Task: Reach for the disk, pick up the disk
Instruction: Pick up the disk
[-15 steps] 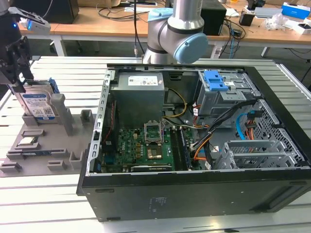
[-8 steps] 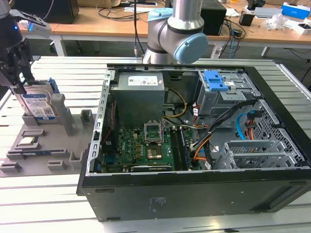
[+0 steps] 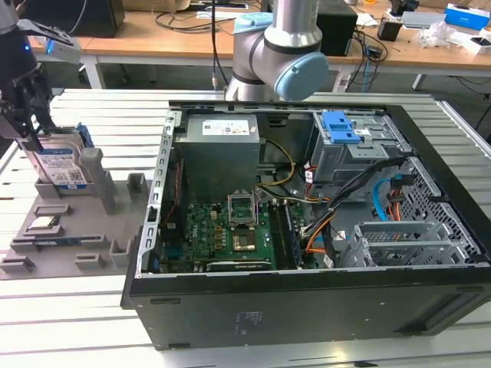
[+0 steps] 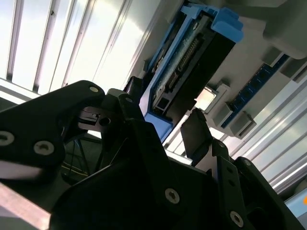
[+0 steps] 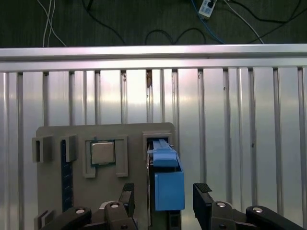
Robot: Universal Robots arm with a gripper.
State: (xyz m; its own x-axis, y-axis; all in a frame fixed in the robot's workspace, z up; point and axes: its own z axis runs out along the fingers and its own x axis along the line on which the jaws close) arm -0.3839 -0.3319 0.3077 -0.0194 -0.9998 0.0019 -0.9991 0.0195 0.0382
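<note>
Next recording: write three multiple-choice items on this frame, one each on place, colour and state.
1. Where is the disk? A in the grey holder beside the computer case; B inside the case; C on the far desk.
2. Its side bracket is: A red; B blue; C yellow.
3. The gripper is: A shut on the disk; B open, straddling the disk; C open above the case.
Key: A, it stands in the holder; B, blue in the first wrist view; B, gaps show beside both fingers.
</note>
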